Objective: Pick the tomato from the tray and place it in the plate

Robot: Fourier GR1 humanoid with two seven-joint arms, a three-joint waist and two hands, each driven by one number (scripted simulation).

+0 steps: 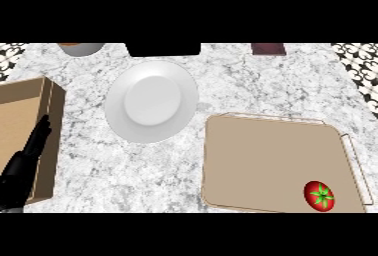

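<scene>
A red tomato (pixel 320 196) with a green stalk star is seen lying in the near right corner of a flat tan tray (pixel 258 160), close to the tray's front and right rims. The tomato is not touched or held by anything. The tray is set on the right side of a grey-white marbled counter (pixel 96 170).

To the left of the tray and a little farther back, a round white plate (pixel 151 102) is placed, well apart from the tomato; the tomato is not on it.

At the lower left edge, the robot's left hand (pixel 22 167) is shown in black, its fingers straight and released, holding nothing. It is seen against the side of a brown open box (pixel 22 110) at the counter's left edge, resting. The right hand is not shown at all.

Along the far edge, a grey vessel (pixel 80 48), a black object (pixel 163 49) and a dark reddish object (pixel 269 48) are partly cut off.

The task is judged not yet begun: the tomato has to be reached, grasped, lifted across to the plate and set down.
</scene>
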